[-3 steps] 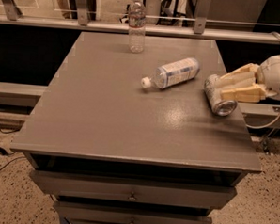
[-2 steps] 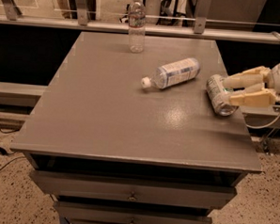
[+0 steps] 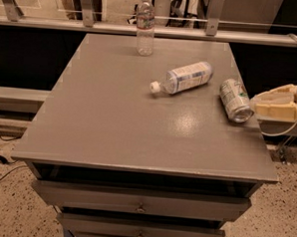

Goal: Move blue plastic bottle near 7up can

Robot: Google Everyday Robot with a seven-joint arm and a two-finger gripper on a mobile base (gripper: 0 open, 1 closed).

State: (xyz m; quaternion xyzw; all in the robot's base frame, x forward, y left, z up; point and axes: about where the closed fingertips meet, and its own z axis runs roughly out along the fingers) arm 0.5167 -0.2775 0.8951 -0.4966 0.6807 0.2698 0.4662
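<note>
The blue plastic bottle [image 3: 184, 77] lies on its side on the grey table [image 3: 113, 123], right of centre, with its white cap pointing left. The 7up can [image 3: 235, 99] lies on its side near the table's right edge, a short gap to the right of the bottle, its silver top facing front. My gripper [image 3: 257, 103] is just right of the can, beyond the table's edge. Its cream fingers [image 3: 277, 93] point left at the can, are closed together and hold nothing.
A slimmer clear bottle with a reddish label band [image 3: 145, 25] stands upright at the back edge of the table. A railing [image 3: 158, 30] runs behind the table. Drawers [image 3: 141, 205] sit under the tabletop. A cable [image 3: 1, 162] lies on the floor at the left.
My gripper has drawn back to the right, away from the 7up can, and its fingers have closed. The can stays lying near the right edge. The blue bottle has not moved.
</note>
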